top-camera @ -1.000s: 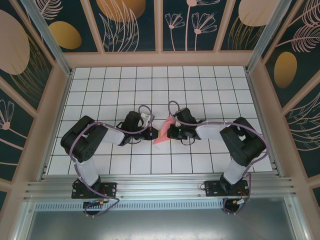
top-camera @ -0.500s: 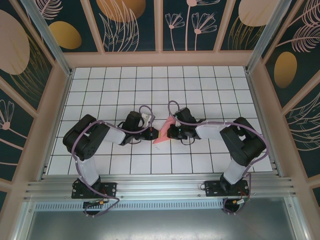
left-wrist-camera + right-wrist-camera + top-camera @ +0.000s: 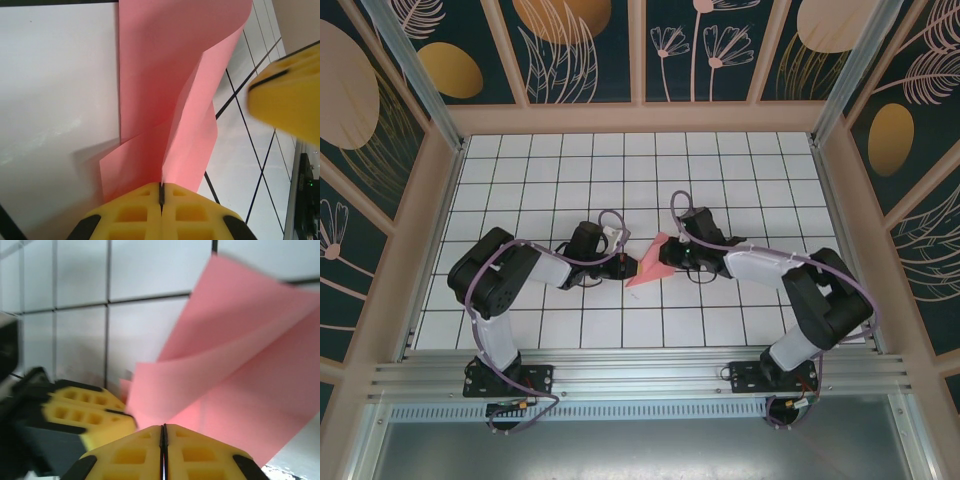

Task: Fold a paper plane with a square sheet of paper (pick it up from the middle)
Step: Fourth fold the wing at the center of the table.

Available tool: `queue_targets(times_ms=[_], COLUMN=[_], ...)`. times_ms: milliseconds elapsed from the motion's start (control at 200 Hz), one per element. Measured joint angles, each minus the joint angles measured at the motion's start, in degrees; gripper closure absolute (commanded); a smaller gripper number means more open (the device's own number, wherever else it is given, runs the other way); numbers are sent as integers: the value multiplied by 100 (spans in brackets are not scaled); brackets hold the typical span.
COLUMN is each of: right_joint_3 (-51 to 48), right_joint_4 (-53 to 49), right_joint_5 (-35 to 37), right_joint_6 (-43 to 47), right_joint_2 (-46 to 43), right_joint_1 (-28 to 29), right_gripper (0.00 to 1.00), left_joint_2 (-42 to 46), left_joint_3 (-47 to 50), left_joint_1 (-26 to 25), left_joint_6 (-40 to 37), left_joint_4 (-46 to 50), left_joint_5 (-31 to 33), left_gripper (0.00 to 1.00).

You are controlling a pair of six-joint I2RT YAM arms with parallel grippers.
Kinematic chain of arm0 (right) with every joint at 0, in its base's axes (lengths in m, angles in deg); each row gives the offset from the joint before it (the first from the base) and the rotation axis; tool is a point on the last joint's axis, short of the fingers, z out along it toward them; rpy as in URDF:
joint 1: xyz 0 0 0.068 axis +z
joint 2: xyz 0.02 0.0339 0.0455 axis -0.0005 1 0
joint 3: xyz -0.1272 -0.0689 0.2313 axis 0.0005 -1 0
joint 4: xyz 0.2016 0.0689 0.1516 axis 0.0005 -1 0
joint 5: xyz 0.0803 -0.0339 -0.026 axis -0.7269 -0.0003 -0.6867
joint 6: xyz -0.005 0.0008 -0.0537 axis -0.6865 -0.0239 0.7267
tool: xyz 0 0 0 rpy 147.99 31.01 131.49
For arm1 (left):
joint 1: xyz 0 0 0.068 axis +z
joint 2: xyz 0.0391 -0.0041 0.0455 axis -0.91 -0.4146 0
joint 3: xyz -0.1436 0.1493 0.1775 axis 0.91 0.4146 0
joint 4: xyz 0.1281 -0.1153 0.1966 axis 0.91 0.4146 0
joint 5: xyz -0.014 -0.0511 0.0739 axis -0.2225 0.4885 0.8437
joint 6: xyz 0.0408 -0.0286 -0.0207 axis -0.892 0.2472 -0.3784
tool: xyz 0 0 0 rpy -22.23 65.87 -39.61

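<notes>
The square sheet of paper is salmon-pink, folded into creased layers, and stands up off the white grid floor at the middle. My left gripper comes in from the left and is shut on its lower edge; in the left wrist view the paper rises out of the closed yellow fingertips. My right gripper is on the paper's right side. In the right wrist view its jaws are together with nothing seen between them, and the paper curls just beyond the tips.
The left gripper's yellow fingers sit close beside the right gripper's tips, and the right gripper's finger looms at the edge of the left wrist view. Wooden frame posts and walls ring the white tiled floor.
The right arm has swung its elbow out to the right and its gripper has drawn back slightly from the paper. The left gripper and the paper stay put.
</notes>
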Motion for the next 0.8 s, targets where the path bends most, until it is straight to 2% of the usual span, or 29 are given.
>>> queue_targets(times_ms=[470, 645, 801], right_joint_3=[-109, -109, -109], right_joint_4=[452, 610, 911], right_joint_5=[74, -79, -278], right_joint_6=[-380, -496, -592], right_joint_2=[-116, 107, 378], right_joint_1=[-4, 33, 48], right_gripper=[78, 87, 89], left_joint_2=[-111, -179, -192], left_joint_3=[136, 151, 151], left_joint_1=[13, 13, 13], left_joint_6=[511, 704, 767], left_joint_4=[-433, -643, -664], left_joint_5=[-476, -538, -509], left_gripper=[100, 100, 100])
